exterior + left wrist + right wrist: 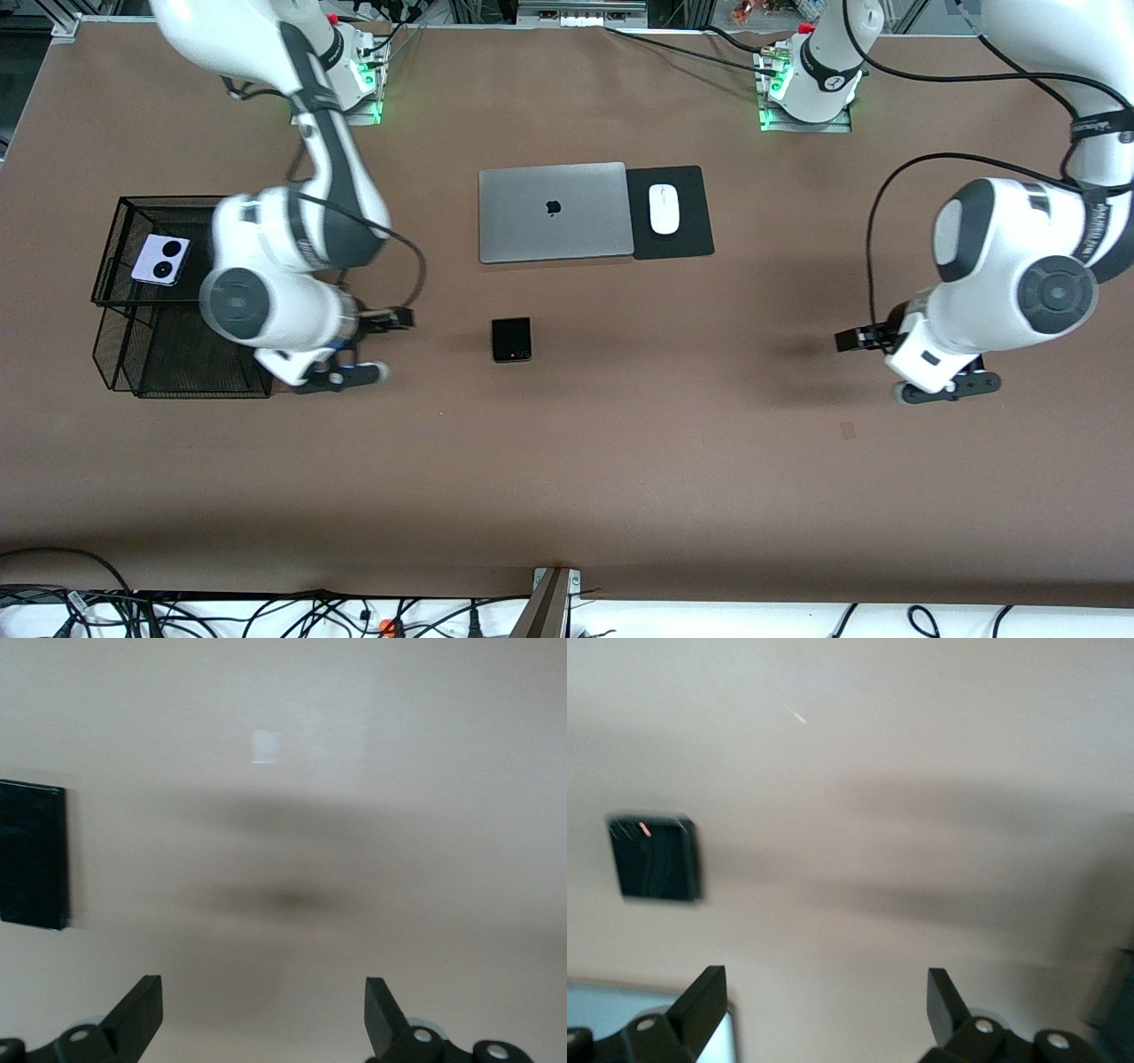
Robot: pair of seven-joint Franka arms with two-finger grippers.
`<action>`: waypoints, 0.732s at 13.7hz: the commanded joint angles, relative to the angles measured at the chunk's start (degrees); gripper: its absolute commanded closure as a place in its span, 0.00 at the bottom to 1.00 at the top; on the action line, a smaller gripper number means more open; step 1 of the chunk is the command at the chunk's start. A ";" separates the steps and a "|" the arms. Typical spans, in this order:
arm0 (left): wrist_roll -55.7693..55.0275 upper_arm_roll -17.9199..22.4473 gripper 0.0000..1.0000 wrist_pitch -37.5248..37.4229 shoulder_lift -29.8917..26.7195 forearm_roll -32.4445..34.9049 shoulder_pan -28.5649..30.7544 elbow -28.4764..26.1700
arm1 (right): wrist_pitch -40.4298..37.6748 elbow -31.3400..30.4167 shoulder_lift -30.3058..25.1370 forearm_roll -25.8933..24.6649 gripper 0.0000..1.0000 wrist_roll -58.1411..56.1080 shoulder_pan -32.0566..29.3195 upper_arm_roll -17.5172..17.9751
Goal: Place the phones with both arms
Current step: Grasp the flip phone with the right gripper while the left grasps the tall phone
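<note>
Left tool: spread wide, nothing held, over bare desk. Right tool: spread wide, nothing held, over desk beside wire basket. Lavender phone: lodged in basket. Black squarish phone: laid on desk, nearer the front camera than laptop.

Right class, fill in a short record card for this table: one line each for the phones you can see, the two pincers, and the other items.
lavender phone: in the upper tier of the black wire tray, at the right arm's end
black phone: flat on the table, nearer the front camera than the laptop
left pincer: open, holding nothing, over bare table
right pincer: open, holding nothing, over the table beside the tray
mouse: on a black pad beside the laptop
</note>
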 commanded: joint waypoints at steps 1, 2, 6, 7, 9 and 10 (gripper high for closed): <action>4.91 -0.70 0.00 2.60 -1.87 3.45 4.31 -5.22 | 9.58 2.17 4.25 0.71 0.00 11.28 2.26 5.07; 6.31 -0.70 0.00 4.09 -1.87 3.99 6.41 -6.45 | 12.49 2.25 5.66 0.71 0.00 14.54 3.14 5.52; 14.05 -0.79 0.00 11.73 -1.09 4.00 14.59 -10.67 | 19.98 2.34 10.23 0.10 0.00 19.65 7.18 5.53; 15.54 -0.79 0.00 14.45 -0.56 4.00 16.35 -11.90 | 21.47 1.91 10.76 -0.08 0.00 21.32 8.41 5.53; 18.71 -0.79 0.00 17.89 1.10 4.00 19.08 -12.62 | 22.37 1.64 11.73 -0.52 0.00 23.09 9.82 5.35; 19.68 -0.70 0.00 19.73 2.24 4.00 19.96 -12.62 | 22.37 1.55 12.34 -1.39 0.00 23.36 9.92 5.35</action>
